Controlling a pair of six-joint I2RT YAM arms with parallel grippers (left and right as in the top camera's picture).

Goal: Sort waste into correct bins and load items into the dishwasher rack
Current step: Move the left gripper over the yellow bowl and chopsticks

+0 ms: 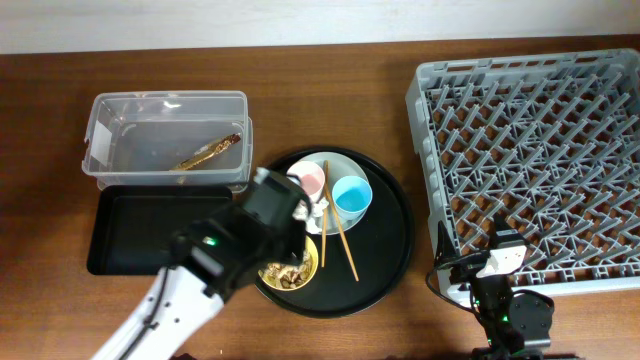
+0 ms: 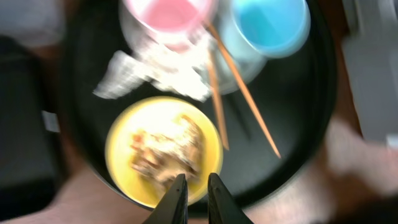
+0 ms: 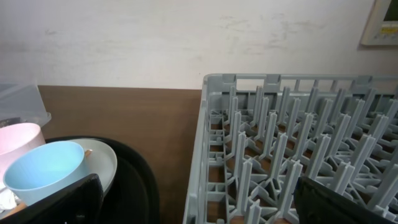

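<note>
The yellow bowl (image 2: 124,140) holds beige-brown food scraps (image 2: 168,149) and sits at the near edge of the round black tray (image 1: 385,235). My left gripper (image 2: 194,186) hovers over the bowl's near rim, shut with nothing between its fingers. Beyond the bowl lie crumpled white tissue (image 2: 146,71), the pink cup (image 2: 168,12), the blue cup (image 2: 270,22) and thin wooden sticks (image 2: 245,102) across the pale plate (image 1: 340,165). My right gripper (image 3: 199,210) stands open beside the grey dishwasher rack (image 1: 540,160), at its near left corner.
The clear tub (image 1: 165,140) at the back left holds a brown scrap (image 1: 210,152). The shallow black tray (image 1: 140,230) lies just in front of it, partly under my left arm. The rack's pegs stretch out in front of my right gripper.
</note>
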